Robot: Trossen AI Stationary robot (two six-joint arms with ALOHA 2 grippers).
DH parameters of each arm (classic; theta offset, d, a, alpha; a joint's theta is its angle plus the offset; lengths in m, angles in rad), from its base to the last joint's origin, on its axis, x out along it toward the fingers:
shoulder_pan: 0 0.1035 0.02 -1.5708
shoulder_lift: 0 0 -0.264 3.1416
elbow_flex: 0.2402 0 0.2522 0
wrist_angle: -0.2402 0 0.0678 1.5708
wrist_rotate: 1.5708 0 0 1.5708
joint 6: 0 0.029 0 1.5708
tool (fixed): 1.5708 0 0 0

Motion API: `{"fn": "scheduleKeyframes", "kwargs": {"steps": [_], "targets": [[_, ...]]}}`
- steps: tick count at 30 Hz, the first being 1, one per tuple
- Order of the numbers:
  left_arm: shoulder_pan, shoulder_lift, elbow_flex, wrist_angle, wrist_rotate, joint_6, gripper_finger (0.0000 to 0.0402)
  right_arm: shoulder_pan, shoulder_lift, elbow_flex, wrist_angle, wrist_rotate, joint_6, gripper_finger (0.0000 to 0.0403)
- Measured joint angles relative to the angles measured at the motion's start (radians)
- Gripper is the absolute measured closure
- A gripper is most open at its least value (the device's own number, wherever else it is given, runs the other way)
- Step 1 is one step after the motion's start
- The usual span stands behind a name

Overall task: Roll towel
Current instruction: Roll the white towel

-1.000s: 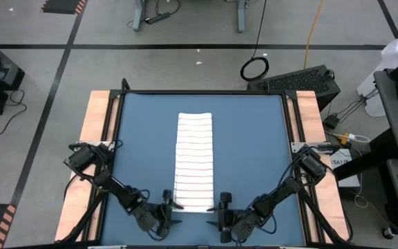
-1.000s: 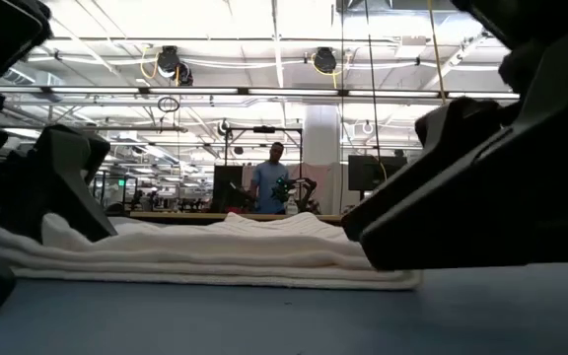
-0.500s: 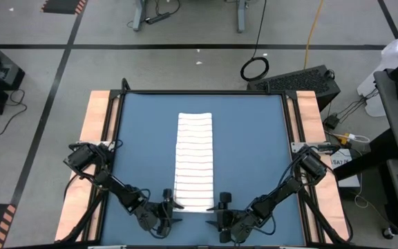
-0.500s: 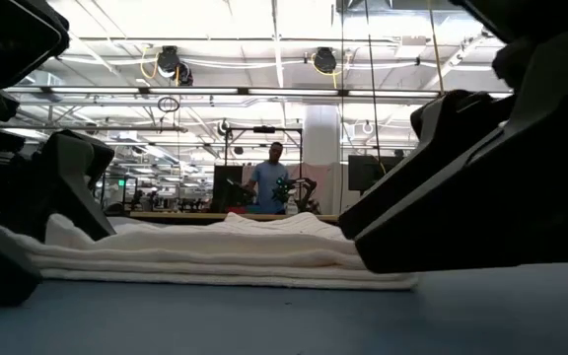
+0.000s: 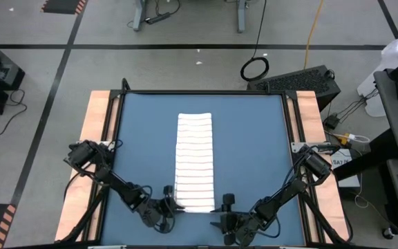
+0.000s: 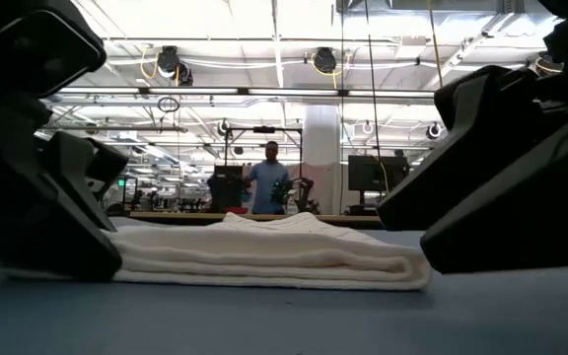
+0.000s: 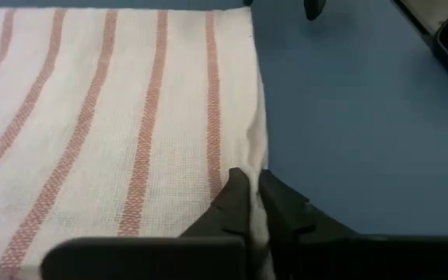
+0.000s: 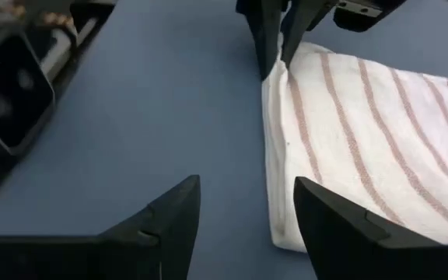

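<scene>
Left wrist view: left gripper point(image 7: 253, 194) pinched on the near corner of the striped towel point(image 7: 115, 117) — folded strip, mid-table. Right gripper point(image 8: 247, 206) spread, just short of the other corner. Soft, light, floppy — best held by both near corners.

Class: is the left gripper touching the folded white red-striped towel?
Touching. The left wrist view shows the left gripper pinched shut on the edge of the towel.

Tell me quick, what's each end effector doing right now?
Left end effector: closed, pinching the towel at its near corner.
Right end effector: open, holding nothing, at the towel's other near corner.
</scene>
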State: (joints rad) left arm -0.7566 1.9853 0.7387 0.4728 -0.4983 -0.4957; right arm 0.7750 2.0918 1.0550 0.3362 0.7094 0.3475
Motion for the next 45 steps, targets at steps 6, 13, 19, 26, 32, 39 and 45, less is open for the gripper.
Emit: {"fn": "scheduleKeyframes", "kwargs": {"steps": [6,13,19,26,32,39,45], "targets": [[0.012,-0.052,-0.002,-0.019,0.033,-0.050,0.0378,-0.002,0.000,0.000,-0.032,0.043,-0.035,0.0204],[0.029,-0.103,-0.005,-0.068,0.076,-0.111,0.0383,-0.036,0.016,0.000,-0.024,-0.002,-0.039,0.0204],[0.030,-0.105,-0.005,-0.076,0.075,-0.130,0.0384,-0.061,0.070,0.000,0.083,-0.013,-0.068,0.0204],[0.030,-0.106,-0.005,-0.077,0.077,-0.151,0.0385,-0.073,0.079,0.003,0.060,-0.039,0.037,0.0262],[0.029,-0.106,-0.005,-0.076,0.047,-0.153,0.0365,-0.087,0.079,0.002,0.042,-0.071,0.153,0.0371],[-0.007,-0.136,-0.005,-0.064,-0.018,-0.043,0.0305,-0.090,0.059,0.000,0.036,-0.081,0.294,0.0383],[-0.069,-0.193,-0.005,-0.016,-0.150,0.074,0.0247,-0.106,-0.001,-0.005,-0.007,-0.105,0.392,0.0398]]}}
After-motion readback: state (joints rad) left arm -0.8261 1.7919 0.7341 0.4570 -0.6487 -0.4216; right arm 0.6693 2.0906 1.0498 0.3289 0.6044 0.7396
